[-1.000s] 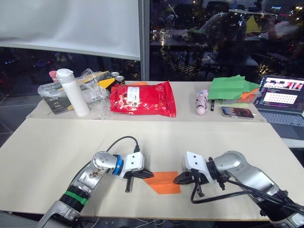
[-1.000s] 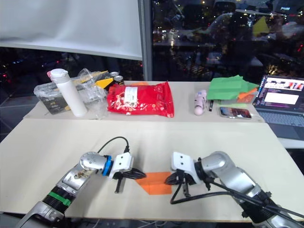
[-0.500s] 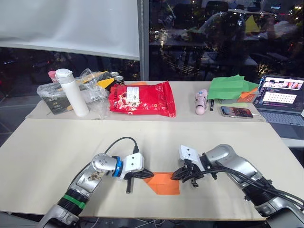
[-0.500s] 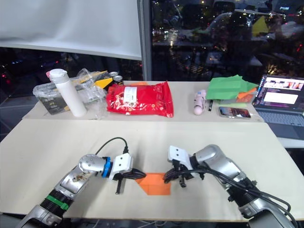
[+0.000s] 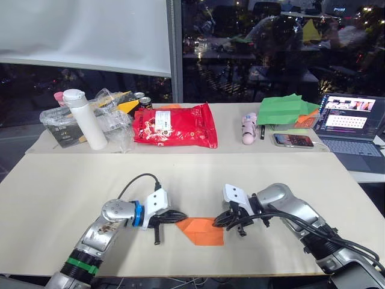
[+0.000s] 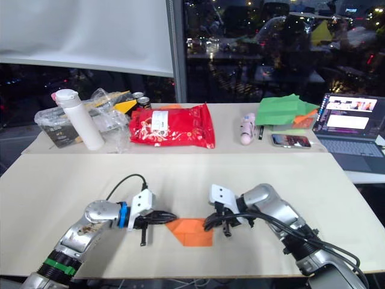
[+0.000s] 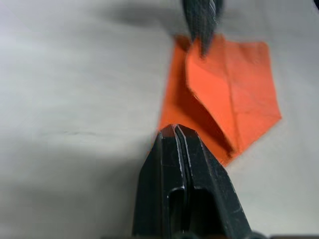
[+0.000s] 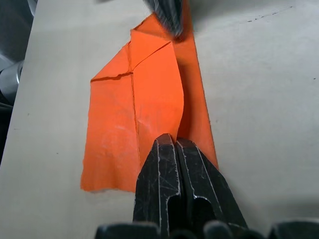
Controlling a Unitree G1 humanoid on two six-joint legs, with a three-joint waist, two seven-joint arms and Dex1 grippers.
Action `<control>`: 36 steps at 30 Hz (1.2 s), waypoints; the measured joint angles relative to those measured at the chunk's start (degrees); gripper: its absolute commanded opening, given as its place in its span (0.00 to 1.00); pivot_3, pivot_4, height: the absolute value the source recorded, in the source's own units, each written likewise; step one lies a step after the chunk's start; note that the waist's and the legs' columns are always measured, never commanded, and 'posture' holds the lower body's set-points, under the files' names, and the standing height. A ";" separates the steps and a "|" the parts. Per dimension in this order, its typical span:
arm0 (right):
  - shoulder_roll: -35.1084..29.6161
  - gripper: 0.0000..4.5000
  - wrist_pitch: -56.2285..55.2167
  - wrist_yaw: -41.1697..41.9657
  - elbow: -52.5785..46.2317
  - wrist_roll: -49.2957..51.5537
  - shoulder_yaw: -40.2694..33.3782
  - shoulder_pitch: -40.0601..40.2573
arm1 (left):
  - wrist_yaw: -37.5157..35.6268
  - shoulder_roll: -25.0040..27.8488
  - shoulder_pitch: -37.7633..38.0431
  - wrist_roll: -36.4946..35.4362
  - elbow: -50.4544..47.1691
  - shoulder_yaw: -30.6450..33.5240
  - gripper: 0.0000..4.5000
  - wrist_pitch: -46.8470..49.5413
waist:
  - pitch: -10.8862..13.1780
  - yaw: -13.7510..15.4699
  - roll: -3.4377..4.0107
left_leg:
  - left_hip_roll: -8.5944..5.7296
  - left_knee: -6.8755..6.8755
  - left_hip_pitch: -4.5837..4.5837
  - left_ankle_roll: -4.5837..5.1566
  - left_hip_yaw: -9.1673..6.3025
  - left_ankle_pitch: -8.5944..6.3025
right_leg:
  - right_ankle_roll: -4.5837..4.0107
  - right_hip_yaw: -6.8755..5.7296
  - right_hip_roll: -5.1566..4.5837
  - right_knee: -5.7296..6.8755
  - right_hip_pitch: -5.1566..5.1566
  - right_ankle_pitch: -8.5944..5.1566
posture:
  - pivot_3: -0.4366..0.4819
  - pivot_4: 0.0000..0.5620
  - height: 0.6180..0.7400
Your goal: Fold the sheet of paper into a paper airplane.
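Note:
The paper airplane (image 5: pixel 201 230) is a small orange folded shape lying flat near the table's front edge, its point toward my left arm. One flap stands slightly raised (image 8: pixel 149 94). My left gripper (image 5: pixel 179 217) is shut, its tip touching the paper's pointed left end (image 7: pixel 219 144). My right gripper (image 5: pixel 217 221) is shut too, its tip resting on the paper's right edge where the raised flap meets it (image 8: pixel 189 124). In each wrist view the other gripper's tip shows at the far end of the paper.
Along the back of the table (image 5: pixel 72 180) stand a white bottle (image 5: pixel 84 119), a clear plastic bag (image 5: pixel 111 114), a red packet (image 5: pixel 175 125), a pink object (image 5: pixel 247 128), green folded paper (image 5: pixel 284 110), a phone (image 5: pixel 293 139) and an open laptop (image 5: pixel 352 120).
My right gripper has rolled its wrist and moved in against the paper's right edge. The left gripper stays at the paper's left point. The camera has shifted a little.

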 measured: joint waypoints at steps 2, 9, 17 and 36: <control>0.01 0.01 0.05 -0.46 -0.39 -0.11 -0.05 0.29 | -0.06 -0.09 0.76 -1.29 -1.95 0.46 0.00 -0.05 | 0.00 0.00 0.00 | 0.00 0.00 0.02 0.00 0.00 0.00 | 0.00 0.00 0.00 -0.01 0.03 0.00 | 0.48 0.27 0.77; 0.37 0.01 1.10 -2.29 -2.20 -0.20 -1.07 1.84 | 1.10 -3.28 -0.72 1.60 1.16 -3.17 0.00 -2.29 | 0.00 -0.05 -0.01 | -0.01 0.03 0.12 0.00 0.00 0.00 | 0.01 0.00 0.01 -0.03 0.10 0.01 | 0.48 0.27 0.77; 0.40 0.01 2.96 -4.21 -4.45 -0.57 -1.28 2.65 | 0.62 -4.10 -3.52 6.77 10.37 -6.27 0.00 -10.14 | -0.01 -0.07 -0.02 | -0.01 0.01 0.11 -0.01 0.00 0.00 | 0.03 0.00 0.00 -0.03 0.08 0.02 | 0.48 0.27 0.77; 4.25 0.08 -1.60 -15.04 -14.94 -0.10 -7.79 8.97 | -1.19 -5.08 -4.37 6.55 12.76 -6.26 0.00 -12.10 | -0.08 0.44 0.14 | -0.04 -0.03 -0.15 0.00 -0.01 -0.01 | 0.04 0.00 0.00 -0.11 -0.08 0.01 | 0.48 0.27 0.77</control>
